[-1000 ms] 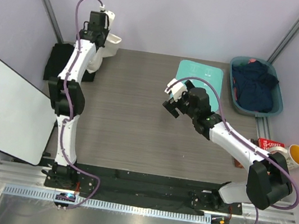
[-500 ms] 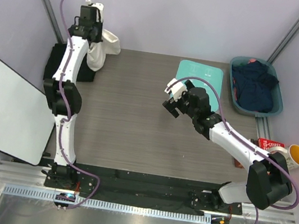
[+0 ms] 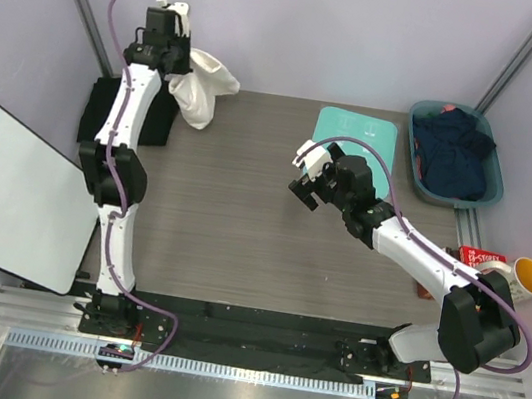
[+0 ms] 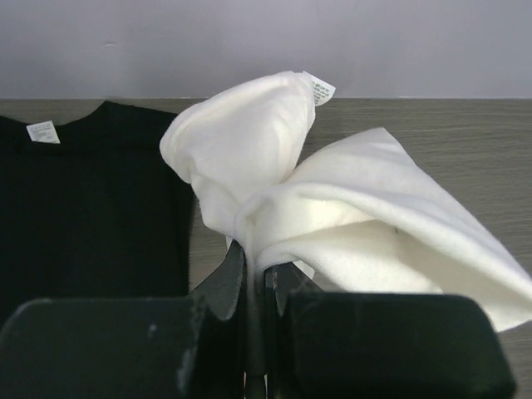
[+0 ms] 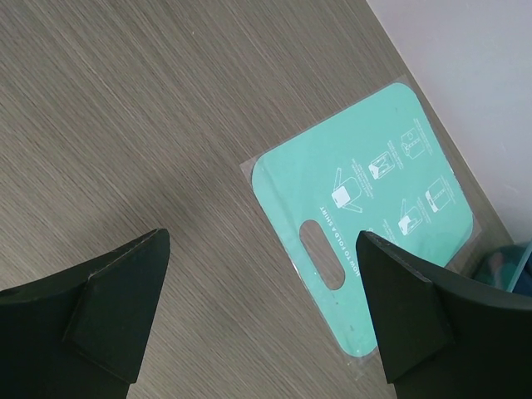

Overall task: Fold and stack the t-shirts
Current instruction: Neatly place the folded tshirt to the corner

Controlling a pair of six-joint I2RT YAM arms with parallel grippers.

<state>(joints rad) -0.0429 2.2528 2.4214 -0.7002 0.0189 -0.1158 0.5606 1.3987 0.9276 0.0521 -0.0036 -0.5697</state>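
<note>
My left gripper [image 3: 171,61] is shut on a bunch of the white t-shirt [image 3: 203,88] and holds it up over the table's far left corner; the shirt hangs to the right of the arm. In the left wrist view the white t-shirt [image 4: 332,199] is pinched between my shut fingers [image 4: 218,278]. The black t-shirt [image 3: 162,117] with a small white neck label lies flat at the far left, also in the left wrist view [image 4: 91,199]. My right gripper [image 3: 307,179] is open and empty above the table's middle, near the teal board [image 3: 357,133].
The teal folding board [image 5: 366,224] lies flat at the far middle-right. A teal basket [image 3: 491,185] of dark clothes stands at the far right. A yellow mug [image 3: 529,277] and a red box [image 3: 479,258] sit at the right edge. A white panel [image 3: 4,189] lies left.
My left gripper has lifted the white t-shirt and swung it rightwards, so the cloth spreads out over the table's far left. The right arm has not moved.
</note>
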